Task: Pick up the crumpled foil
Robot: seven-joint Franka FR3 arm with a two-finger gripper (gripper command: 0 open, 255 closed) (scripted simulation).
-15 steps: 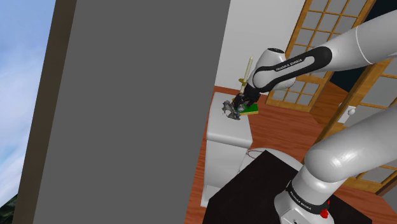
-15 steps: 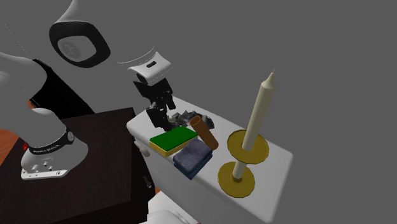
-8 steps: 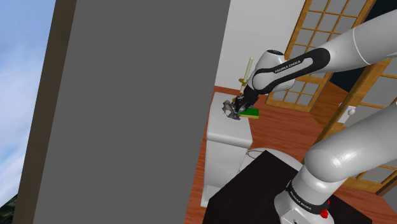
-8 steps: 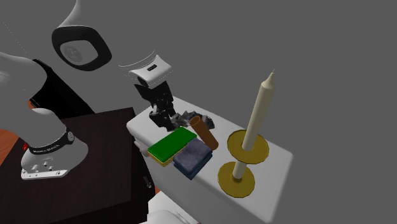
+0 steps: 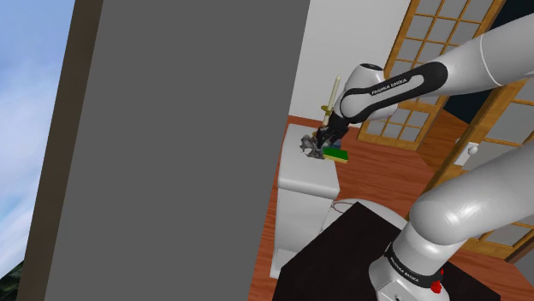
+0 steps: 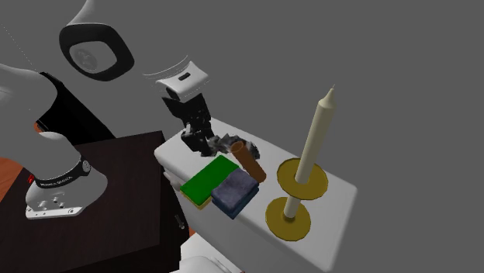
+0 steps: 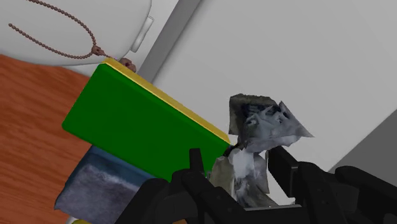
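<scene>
Fingers point(image 7: 195, 164) stand apart astride the crumpled foil point(image 7: 259, 126); it juts past their tips.

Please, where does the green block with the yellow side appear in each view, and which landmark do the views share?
Shoulder view: green block right of the picture's centre, just right of the crumpled foil.
Second exterior view: green block near the middle, below and left of the foil.
Wrist view: green block close beside the foil.
Shared landmark: the crumpled foil.
</scene>
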